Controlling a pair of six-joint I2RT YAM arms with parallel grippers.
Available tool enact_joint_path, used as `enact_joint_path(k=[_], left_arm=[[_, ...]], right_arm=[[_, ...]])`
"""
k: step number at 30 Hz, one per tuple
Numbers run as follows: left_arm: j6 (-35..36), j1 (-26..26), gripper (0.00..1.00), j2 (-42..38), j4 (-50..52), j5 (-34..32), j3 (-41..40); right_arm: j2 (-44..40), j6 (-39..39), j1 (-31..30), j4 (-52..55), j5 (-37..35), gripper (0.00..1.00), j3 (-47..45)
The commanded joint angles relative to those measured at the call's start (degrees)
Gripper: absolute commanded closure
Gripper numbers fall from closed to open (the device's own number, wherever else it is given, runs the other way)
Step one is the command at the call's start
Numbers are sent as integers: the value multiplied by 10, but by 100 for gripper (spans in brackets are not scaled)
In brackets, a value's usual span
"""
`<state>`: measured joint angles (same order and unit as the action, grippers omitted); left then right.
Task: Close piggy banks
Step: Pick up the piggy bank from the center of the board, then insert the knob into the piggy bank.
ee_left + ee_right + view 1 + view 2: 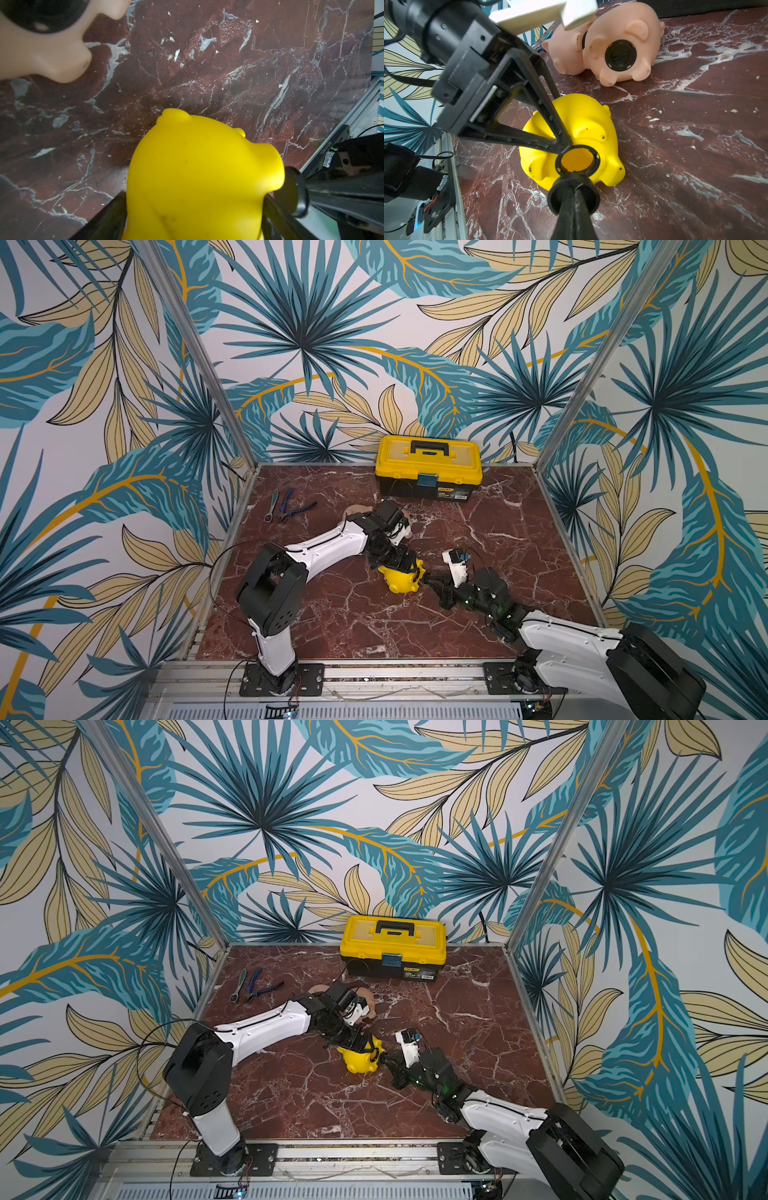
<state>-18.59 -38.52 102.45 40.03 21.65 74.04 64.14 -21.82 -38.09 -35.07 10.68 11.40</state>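
The right pincer is clamped tight on a black cap. The yellow piggy bank lies on its side directly ahead of it. Its belly opening faces the cap, just beyond it and nearly in line. The left pincer straddles the pig's body, jaws apparently pressing both flanks, though contact is hard to confirm. Seating the cap looks like the right arm's job.

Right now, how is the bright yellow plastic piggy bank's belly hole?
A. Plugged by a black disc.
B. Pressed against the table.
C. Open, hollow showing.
C: the hole in the yellow plastic piggy bank shows a hollow; the black round plug is outside, in the right jaws.
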Motion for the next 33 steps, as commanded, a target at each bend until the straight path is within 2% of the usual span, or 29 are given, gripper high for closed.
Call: enact_joint_path(k=[1,13,33], left_arm=[[-7,2,13,15,-13,4,-35],[-10,4,13,17,-19,5,-40],[-15,2,12,17,-29,4,-41]], right_arm=[[8,8,-4,-30,-14,100,-10],[33,14,-4,-47,-26,100,-8],[114,-101,-4,-84,27,100,42]])
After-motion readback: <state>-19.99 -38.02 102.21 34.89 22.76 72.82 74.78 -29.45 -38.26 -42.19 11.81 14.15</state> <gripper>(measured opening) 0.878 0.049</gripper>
